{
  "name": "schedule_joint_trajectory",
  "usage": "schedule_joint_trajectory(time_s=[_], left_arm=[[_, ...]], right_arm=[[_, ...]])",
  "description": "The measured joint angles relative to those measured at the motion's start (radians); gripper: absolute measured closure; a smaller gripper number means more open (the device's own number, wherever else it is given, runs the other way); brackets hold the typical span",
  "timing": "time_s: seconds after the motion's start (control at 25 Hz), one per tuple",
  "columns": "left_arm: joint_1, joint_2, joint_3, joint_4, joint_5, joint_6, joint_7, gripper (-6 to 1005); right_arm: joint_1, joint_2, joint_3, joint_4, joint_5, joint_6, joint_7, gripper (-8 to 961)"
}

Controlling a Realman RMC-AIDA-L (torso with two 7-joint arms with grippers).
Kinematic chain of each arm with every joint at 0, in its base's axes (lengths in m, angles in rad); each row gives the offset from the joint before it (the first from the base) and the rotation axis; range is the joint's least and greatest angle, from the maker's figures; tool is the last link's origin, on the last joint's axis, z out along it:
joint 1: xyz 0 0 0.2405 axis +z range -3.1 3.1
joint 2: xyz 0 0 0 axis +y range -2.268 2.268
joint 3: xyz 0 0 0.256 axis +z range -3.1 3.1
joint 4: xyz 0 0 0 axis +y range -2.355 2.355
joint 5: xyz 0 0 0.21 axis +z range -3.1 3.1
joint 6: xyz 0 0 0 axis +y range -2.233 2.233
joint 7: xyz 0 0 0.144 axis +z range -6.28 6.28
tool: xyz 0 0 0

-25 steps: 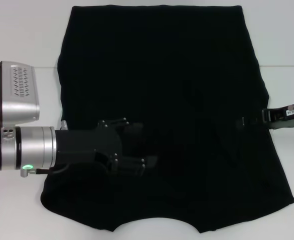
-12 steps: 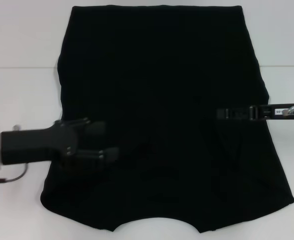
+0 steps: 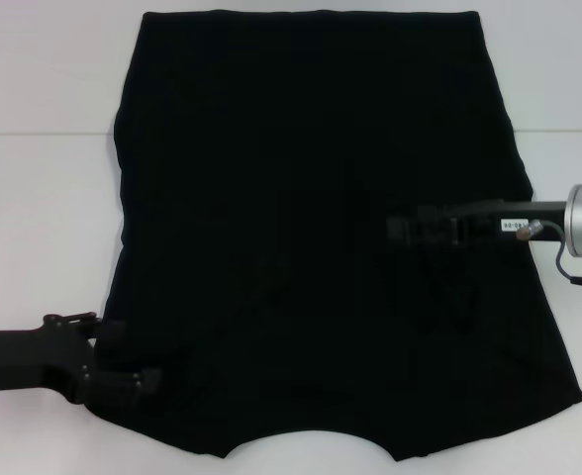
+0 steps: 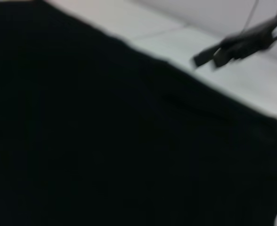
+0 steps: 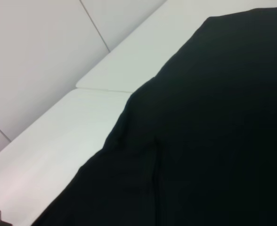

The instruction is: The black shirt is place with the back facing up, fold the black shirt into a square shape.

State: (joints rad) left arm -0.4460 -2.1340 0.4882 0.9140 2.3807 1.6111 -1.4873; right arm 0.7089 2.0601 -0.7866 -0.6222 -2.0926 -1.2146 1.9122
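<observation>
The black shirt [image 3: 301, 148] lies flat over most of the white table, with its straight edge far from me and a curved notch in its near edge. No lettering shows on the shirt. My left gripper [image 3: 131, 356] is open at the shirt's near left corner, low over the cloth edge and holding nothing. My right gripper [image 3: 410, 230] reaches in from the right over the right half of the shirt; it also shows far off in the left wrist view as the right gripper [image 4: 214, 55]. Black cloth [image 5: 214, 141] fills the lower right of the right wrist view.
The white table [image 3: 44, 218] shows as bare strips to the left and right of the shirt. A seam line crosses the table surface [image 3: 34, 135] at the far left. A pale wall [image 5: 30, 56] rises behind the table.
My left arm has pulled back from the shirt's middle left to its near left corner. My right gripper has moved inward from the right edge toward the shirt's centre.
</observation>
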Motion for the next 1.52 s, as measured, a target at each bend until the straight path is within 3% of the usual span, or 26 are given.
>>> schedule_joint_trajectory(time_s=[0.2, 0.6, 1.24, 1.52], left_arm=[[0.01, -0.004, 0.001, -0.009, 0.038, -0.087, 0.027, 132], [0.012, -0.004, 0.0, -0.004, 0.07, -0.115, 0.023, 175], [0.003, -0.001, -0.002, 0.0, 0.085, -0.125, -0.011, 511], [0.004, -0.003, -0.001, 0.001, 0.085, -0.122, -0.012, 816]], right_arm=[[0.02, 0.003, 0.0, 0.0, 0.02, -0.006, 0.003, 241], [0.026, 0.003, 0.001, -0.001, 0.037, -0.004, 0.013, 249], [0.017, -0.001, 0.011, -0.009, 0.042, -0.007, 0.013, 255], [0.014, -0.003, 0.013, -0.009, 0.042, -0.012, 0.013, 257]])
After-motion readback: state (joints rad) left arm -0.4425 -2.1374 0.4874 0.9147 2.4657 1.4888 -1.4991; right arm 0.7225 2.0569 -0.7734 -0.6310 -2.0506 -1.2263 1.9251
